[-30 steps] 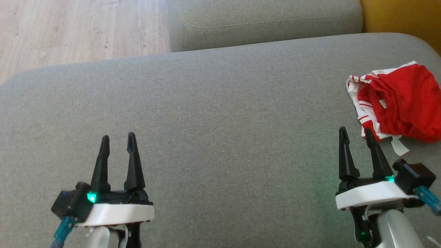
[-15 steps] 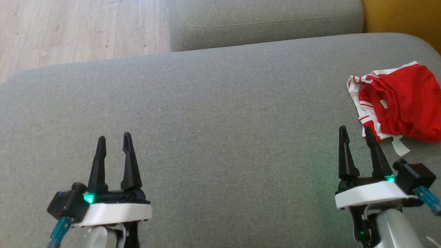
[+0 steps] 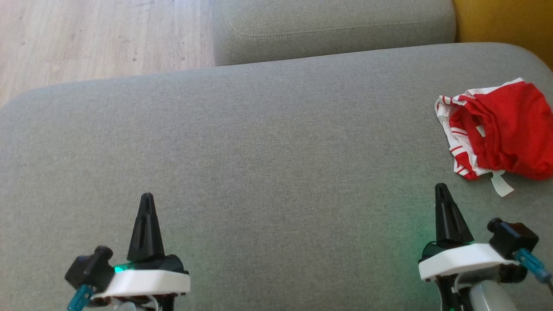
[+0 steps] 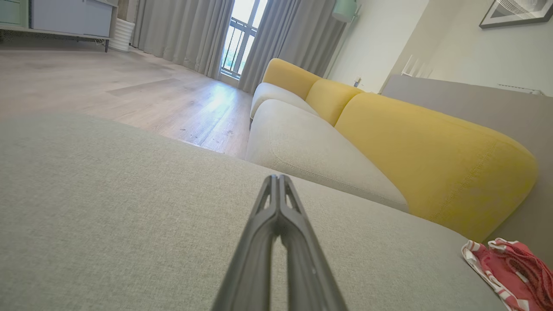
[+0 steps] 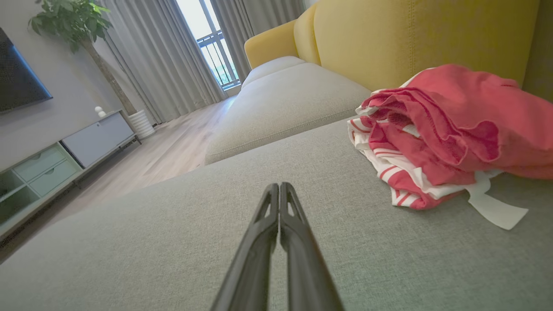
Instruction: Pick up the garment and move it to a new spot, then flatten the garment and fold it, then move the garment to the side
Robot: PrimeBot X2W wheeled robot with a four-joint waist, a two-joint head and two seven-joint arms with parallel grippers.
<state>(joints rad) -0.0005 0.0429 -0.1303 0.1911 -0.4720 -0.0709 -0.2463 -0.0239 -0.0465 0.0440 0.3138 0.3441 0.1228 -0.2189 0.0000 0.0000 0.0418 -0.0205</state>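
Note:
The garment (image 3: 501, 134) is a crumpled red piece with white striped trim and a loose white strap, lying at the right side of the grey sofa cushion (image 3: 276, 138). In the right wrist view the garment (image 5: 449, 134) is ahead and to the right; in the left wrist view the garment (image 4: 510, 270) shows at the lower right corner. My right gripper (image 3: 441, 188) is shut and empty, just below and left of the heap, not touching it. My left gripper (image 3: 147, 196) is shut and empty at the lower left, far from the cloth. Both fingers of each meet at the tips (image 4: 276, 177) (image 5: 278, 185).
A second grey seat cushion (image 3: 332, 30) lies beyond the near one, with a yellow backrest (image 3: 505, 21) at the far right. Wooden floor (image 3: 95, 39) lies past the cushion's far left edge. A cabinet (image 5: 65, 151), a plant and curtains stand across the room.
Both grippers have shut, their fingers coming together from open. Both have drawn back a little toward the bottom of the head view. The garment has not moved.

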